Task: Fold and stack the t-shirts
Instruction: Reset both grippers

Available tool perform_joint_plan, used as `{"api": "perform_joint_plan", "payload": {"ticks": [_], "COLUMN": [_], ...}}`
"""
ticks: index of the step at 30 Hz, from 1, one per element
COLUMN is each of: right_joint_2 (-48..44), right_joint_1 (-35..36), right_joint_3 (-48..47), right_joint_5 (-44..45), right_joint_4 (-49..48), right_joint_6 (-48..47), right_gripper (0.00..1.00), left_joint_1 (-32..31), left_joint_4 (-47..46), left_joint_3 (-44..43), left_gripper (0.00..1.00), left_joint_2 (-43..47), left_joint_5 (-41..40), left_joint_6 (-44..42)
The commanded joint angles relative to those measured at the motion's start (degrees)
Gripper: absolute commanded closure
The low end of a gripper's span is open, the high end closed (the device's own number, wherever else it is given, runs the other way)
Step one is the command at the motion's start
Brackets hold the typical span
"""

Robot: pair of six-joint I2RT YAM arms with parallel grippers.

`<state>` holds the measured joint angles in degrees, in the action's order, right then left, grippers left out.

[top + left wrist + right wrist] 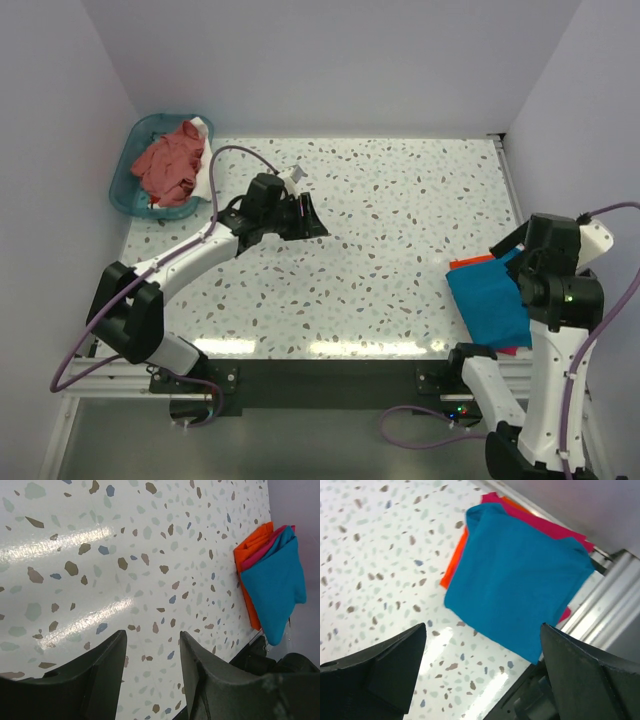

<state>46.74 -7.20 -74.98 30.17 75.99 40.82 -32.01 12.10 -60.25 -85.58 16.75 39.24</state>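
A folded stack lies at the table's right edge: a teal-blue t-shirt [488, 305] on top, an orange one [470, 262] and a magenta-pink one [505, 351] showing beneath. The stack also shows in the right wrist view [520, 575] and the left wrist view [275, 585]. A crumpled salmon-pink shirt [168, 165] and a white one [205, 180] lie in the basket. My right gripper [482, 630] is wide open and empty, above the stack. My left gripper [312, 222] is open and empty over bare table, left of centre; its fingers [107, 655] hold nothing.
The translucent teal basket [125, 180] stands at the far left corner. White walls close in the back and both sides. A metal rail [615, 595] runs along the table's right edge beside the stack. Speckled tabletop [400, 200] lies between the arms.
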Motion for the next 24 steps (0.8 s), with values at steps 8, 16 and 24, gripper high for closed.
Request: {"api": "perform_joint_plan", "payload": {"ticks": [8,16,24], "right_joint_2": [0.81,3.96,15.12], "right_joint_1": [-0.09,13.94,37.93], "right_joint_3": [8.08,16.88,17.93], "right_joint_5": [-28.83,-28.45,-17.08], "right_joint_4": [-22.06,-34.23,-45.12], "right_joint_6": [-10.32,-8.92,-6.45], "right_gripper": [0.01,0.01,0.01], "left_joint_1": [0.19,0.19,0.19], "left_joint_4": [0.82,1.61,2.93], "left_joint_3": [-0.84,4.43,10.15], "left_gripper": [0.47,0.46,0.45], "left_joint_2": [3.49,9.02,15.97], "left_joint_5": [-2.86,-9.63,-16.57], "left_joint_6": [-2.94,-5.32,-7.08]}}
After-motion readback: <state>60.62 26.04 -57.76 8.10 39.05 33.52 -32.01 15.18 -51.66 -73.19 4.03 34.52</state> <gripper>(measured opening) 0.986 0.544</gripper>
